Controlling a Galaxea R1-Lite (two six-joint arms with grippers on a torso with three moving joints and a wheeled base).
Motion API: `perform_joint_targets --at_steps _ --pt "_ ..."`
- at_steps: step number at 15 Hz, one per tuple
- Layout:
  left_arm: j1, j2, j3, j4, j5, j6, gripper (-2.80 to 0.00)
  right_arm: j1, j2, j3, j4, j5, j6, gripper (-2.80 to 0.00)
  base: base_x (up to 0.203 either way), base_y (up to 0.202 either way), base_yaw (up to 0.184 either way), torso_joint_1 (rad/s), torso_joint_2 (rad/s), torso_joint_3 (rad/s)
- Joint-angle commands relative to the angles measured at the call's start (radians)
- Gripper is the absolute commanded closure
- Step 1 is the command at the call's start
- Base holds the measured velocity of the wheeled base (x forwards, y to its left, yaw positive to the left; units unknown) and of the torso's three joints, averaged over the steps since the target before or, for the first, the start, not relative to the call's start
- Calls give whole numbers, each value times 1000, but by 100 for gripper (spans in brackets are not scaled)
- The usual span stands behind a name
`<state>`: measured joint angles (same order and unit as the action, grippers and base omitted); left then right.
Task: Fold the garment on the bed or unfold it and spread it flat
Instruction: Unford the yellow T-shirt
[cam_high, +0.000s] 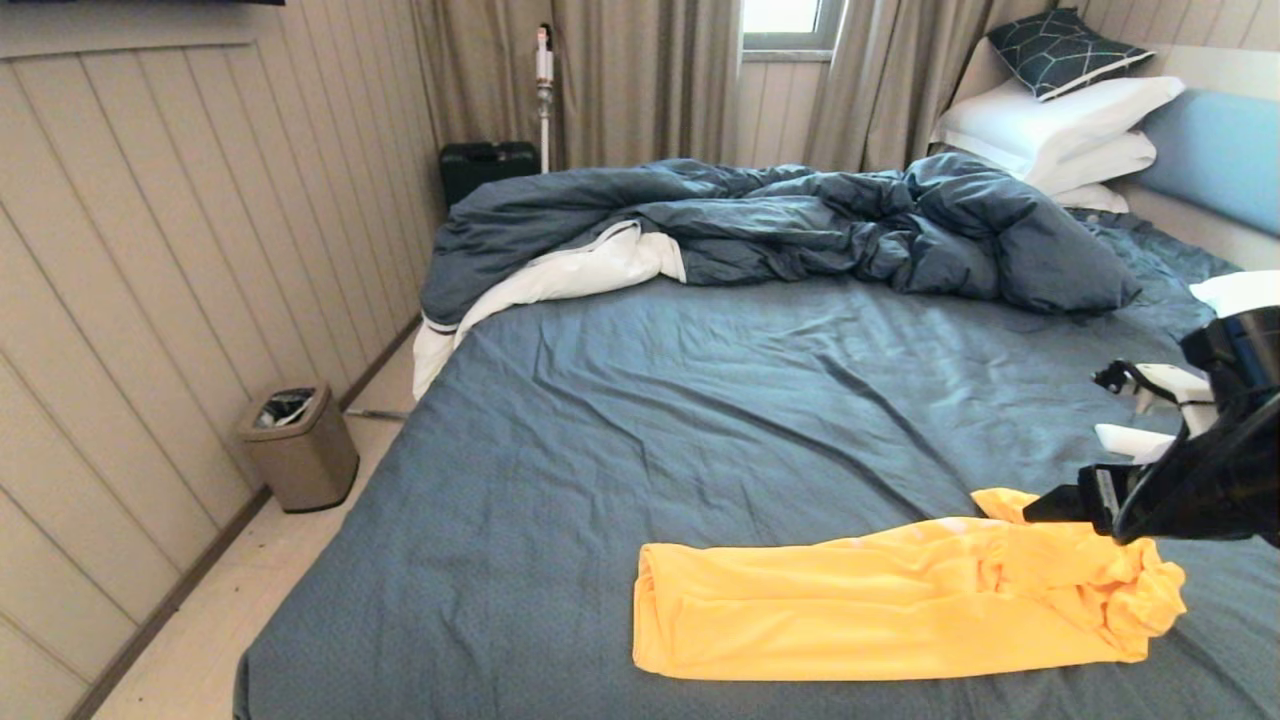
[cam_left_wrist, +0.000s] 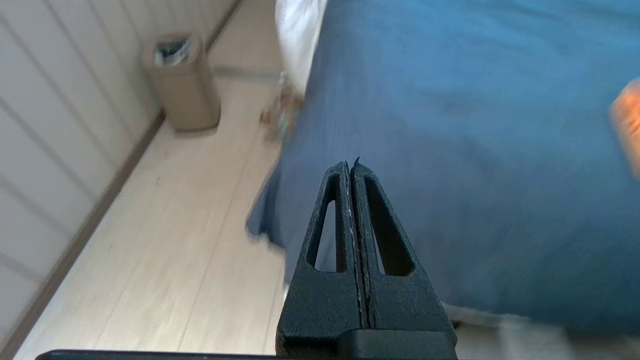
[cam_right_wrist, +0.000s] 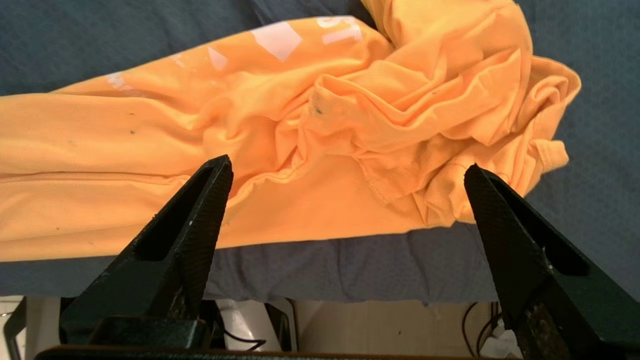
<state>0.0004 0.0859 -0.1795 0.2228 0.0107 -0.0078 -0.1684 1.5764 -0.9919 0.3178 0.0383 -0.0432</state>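
Over the bunched right end of the yellow T-shirt (cam_high: 900, 605) I've got the right gripper (cam_right_wrist: 345, 200) hovering, jaws spread wide, nothing held, cloth showing between the tips. Risk as I see it: that end is a wad of stacked layers, so closing here probably pinches several folds at once and drags the whole shirt instead of peeling one edge; a shallow bite on this thin smooth fabric could also slip out mid-lift, and going too deep may catch the dark blue-grey sheet (cam_high: 700, 400) underneath. Shirt lies at the near edge of the bed, well clear of the rumpled duvet (cam_high: 780, 225): long band, fairly flat toward its left end, crumpled into a knot at the right end, some pale print patches visible. Left gripper (cam_left_wrist: 352, 167) sits left of the shirt by the bed's corner, fingers pressed together, empty.
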Motion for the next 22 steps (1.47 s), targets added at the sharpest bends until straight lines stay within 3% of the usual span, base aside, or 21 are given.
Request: perform_joint_targets --at_steps 1,4,6,8,11,12,17,22 --pt "0 268 -141 -6 -17 -35 0 36 -3 -8 1 0 0 -280 0 0 0 0 0 0" --pt "-23 677 -308 -23 -163 -70 0 80 0 -28 1 -4 33 -280 0 0 0 0 0 0" --pt "-99 940 -389 -43 -244 -89 0 86 7 -36 1 -5 37 -280 0 0 0 0 0 0" --pt "-245 1171 -470 -92 -300 -138 0 84 11 -52 1 -5 37 -280 0 0 0 0 0 0" --pt "-523 1415 -575 -183 -343 -250 0 80 13 -100 3 -6 36 -280 0 0 0 0 0 0" --pt "-586 1483 -604 -201 -329 -290 -280 78 15 -118 4 -6 35 -280 0 0 0 0 0 0" --pt "-754 1719 -676 -342 -259 -425 -280 76 17 -143 15 -6 31 -280 0 0 0 0 0 0" --pt "-792 1896 -797 -399 -248 -483 -280 73 16 -149 15 -5 28 -280 0 0 0 0 0 0"
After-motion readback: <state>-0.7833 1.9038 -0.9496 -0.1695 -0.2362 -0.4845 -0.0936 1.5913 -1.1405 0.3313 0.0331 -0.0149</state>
